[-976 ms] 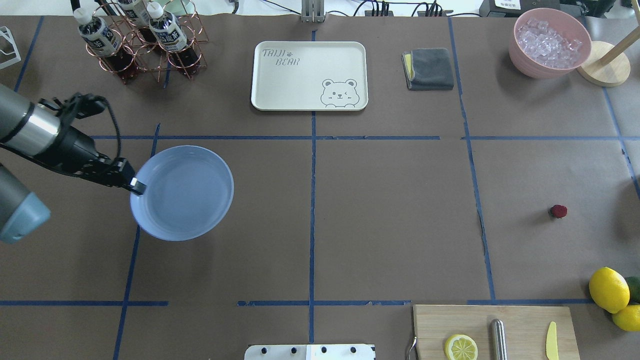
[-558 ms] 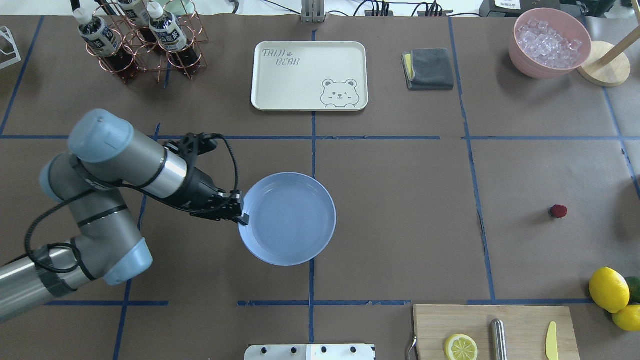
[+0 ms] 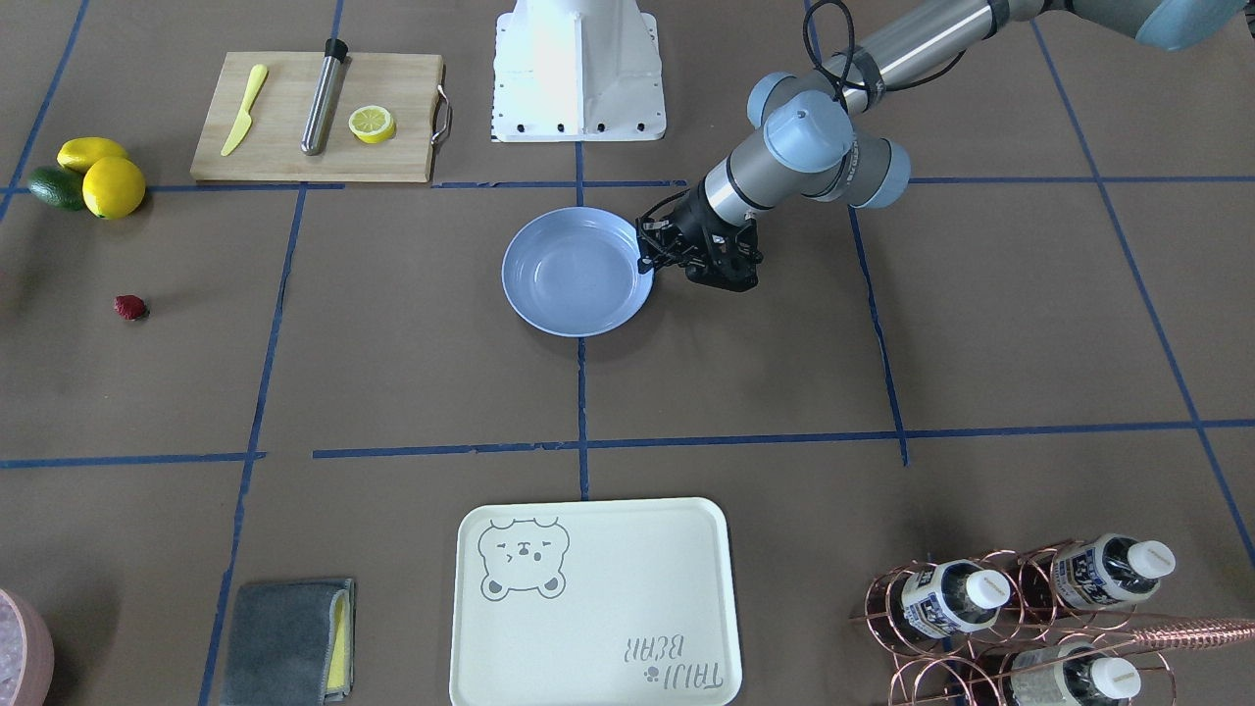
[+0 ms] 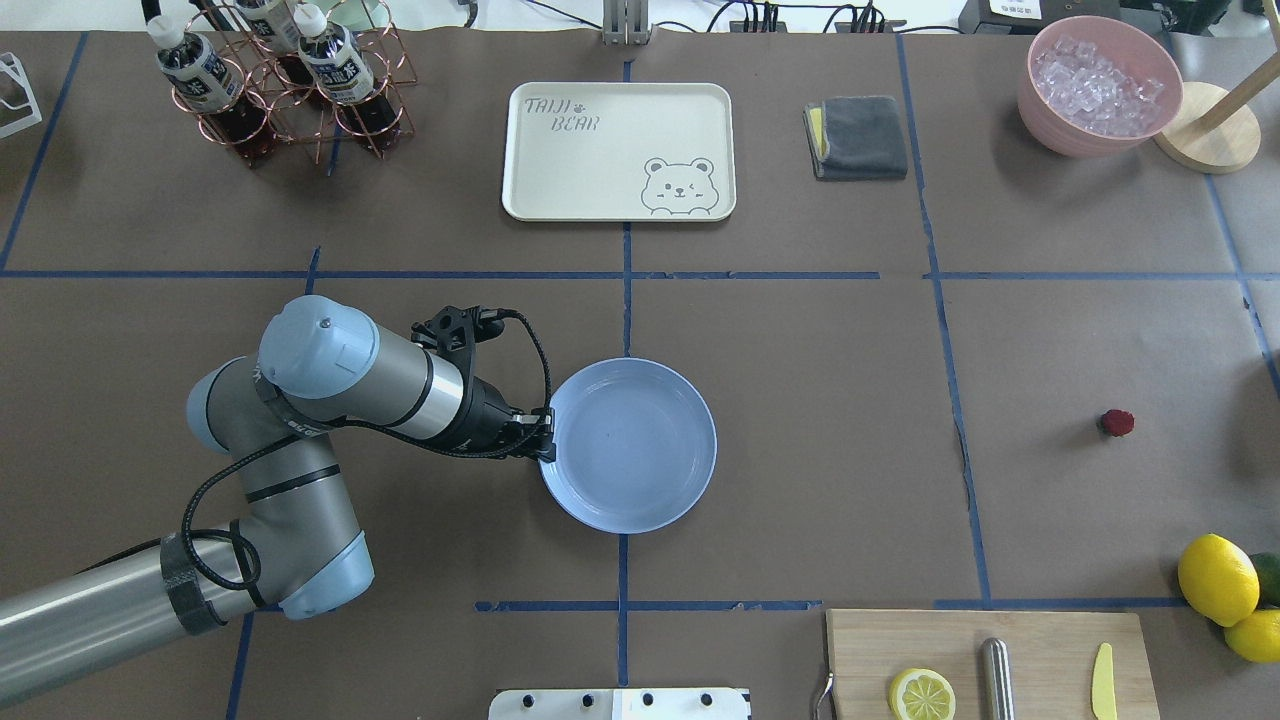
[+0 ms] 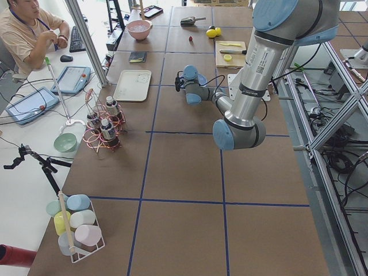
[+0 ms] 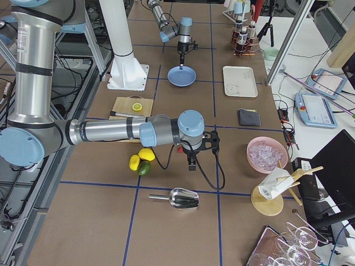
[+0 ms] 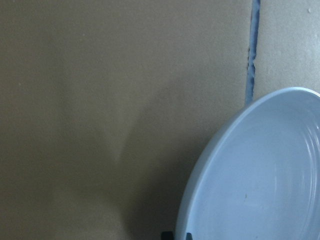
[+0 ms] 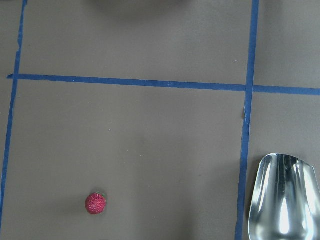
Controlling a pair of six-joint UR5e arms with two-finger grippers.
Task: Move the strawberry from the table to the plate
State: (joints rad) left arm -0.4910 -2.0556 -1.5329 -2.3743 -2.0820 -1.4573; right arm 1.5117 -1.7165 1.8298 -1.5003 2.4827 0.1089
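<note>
The strawberry point(image 4: 1116, 423), small and dark red, lies alone on the table point(image 4: 800, 400) at the far right; it also shows as the strawberry point(image 3: 130, 308) and low in the right wrist view as the strawberry point(image 8: 95, 203). The pale blue plate point(image 4: 628, 445) sits at the table's middle, over the centre tape line. My left gripper point(image 4: 545, 440) is shut on the plate's left rim, as with the left gripper point(image 3: 647, 263) on the plate point(image 3: 577, 273). The right gripper point(image 6: 191, 164) hangs near the strawberry; it is open.
A cream bear tray point(image 4: 618, 150), grey cloth point(image 4: 858, 138), ice bowl point(image 4: 1100, 85) and bottle rack point(image 4: 290, 80) line the far side. A cutting board point(image 4: 990, 660) and lemons point(image 4: 1218, 580) sit near right. A metal scoop point(image 8: 282, 195) lies close to the strawberry.
My left arm has carried the plate rightward, from the table's left part to the centre tape line. The strawberry has not moved.
</note>
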